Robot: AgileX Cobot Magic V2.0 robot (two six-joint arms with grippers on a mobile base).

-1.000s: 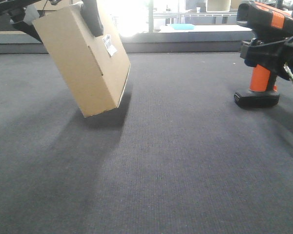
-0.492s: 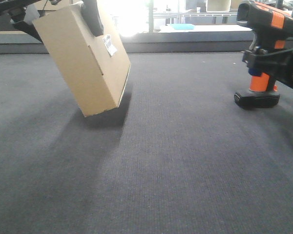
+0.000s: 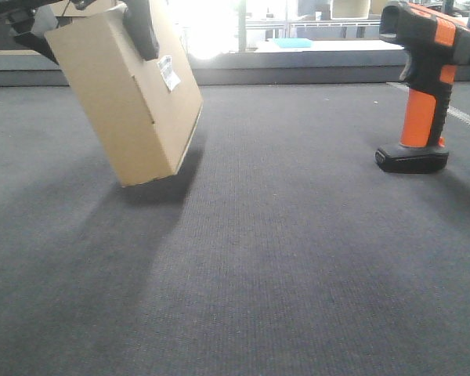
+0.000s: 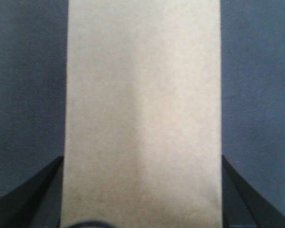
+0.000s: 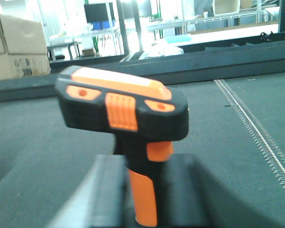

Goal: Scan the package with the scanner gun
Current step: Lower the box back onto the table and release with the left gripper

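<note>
A: Package first. Where is it?

B: The plain brown rectangular cardboard box (image 3: 124,98) hangs tilted in the left gripper (image 4: 142,209), with only its lowest corner at the dark grey carpeted surface (image 3: 298,258). A small white barcode label (image 3: 169,73) sits on the side face, just below the gripper finger (image 3: 141,27) pressed against that face.

A: So the left gripper has hold of it?

B: Yes. In the left wrist view the box fills the space straight ahead of the gripper, and a black finger (image 4: 31,197) hugs each long side, clamped against the cardboard.

A: And the scanner?

B: The pistol-shaped scanner gun (image 3: 423,86), black head with an orange stripe, orange handle and flat black base, stands upright on the carpet, well apart from the box. In the right wrist view it stands directly in front of the right gripper (image 5: 145,199), handle beyond two blurred dark fingers (image 5: 107,194).

A: Is that gripper gripping the handle?

B: No; the fingers are clear of it. The front view shows nothing holding the scanner.

A: Anything beyond it?

B: Stacked cardboard boxes (image 5: 16,47), far off to the gripper's left.
</note>
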